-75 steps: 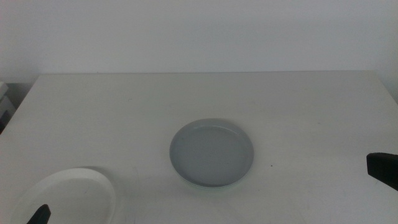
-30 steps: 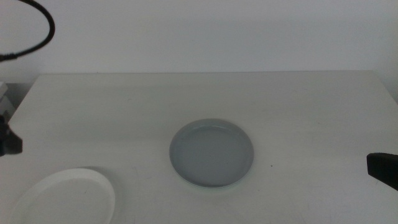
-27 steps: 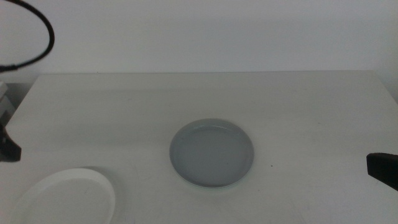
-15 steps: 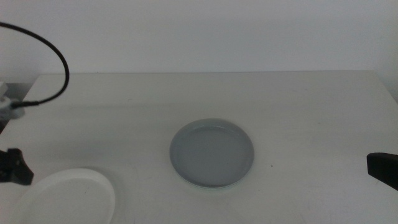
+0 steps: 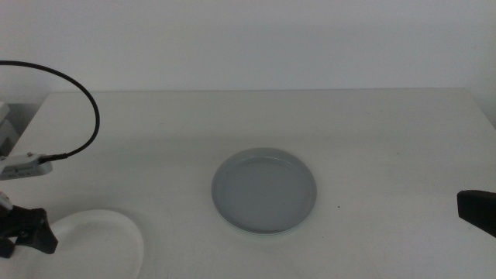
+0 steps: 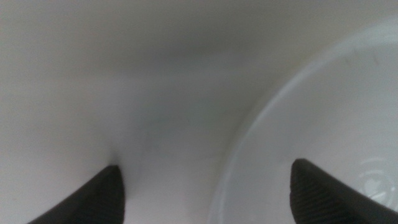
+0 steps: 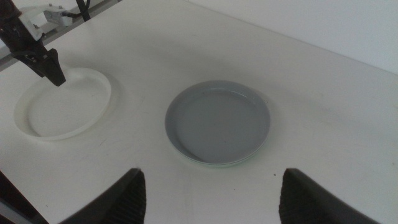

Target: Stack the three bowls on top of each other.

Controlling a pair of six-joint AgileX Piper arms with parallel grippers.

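At the far left of the middle view, at about eight o'clock on the table (image 5: 372, 139), the left gripper (image 5: 23, 235) hung low over the rim of the white bowl (image 5: 108, 244). Its wrist view showed the two jaws spread wide, one over bare tabletop and the other over the bowl's inside, so the rim (image 6: 239, 155) ran between them. That straddle is the relation the coming move seems to turn on: the bowl's wall lay right in the gap, and a short drop and a close would likely pinch it. The right wrist view agreed, with the dark left gripper (image 7: 43, 62) poised at the bowl's edge on the side away from the table's middle.

At the centre of the table sat the grey-blue bowl (image 5: 264, 191), flat and upright, with a thin pale-green rim (image 7: 205, 162) peeping out beneath it in the right wrist view. That suggests it already rested on the mint dish, though little of the green showed. From the white bowl it lay at about two o'clock, well apart, with only bare table between them. Nothing stood in the way of a carry across.

At three o'clock, at the picture's right edge, the right gripper (image 5: 477, 209) waited, its jaws parted and empty. The left arm was plainly the nearer to the white bowl.
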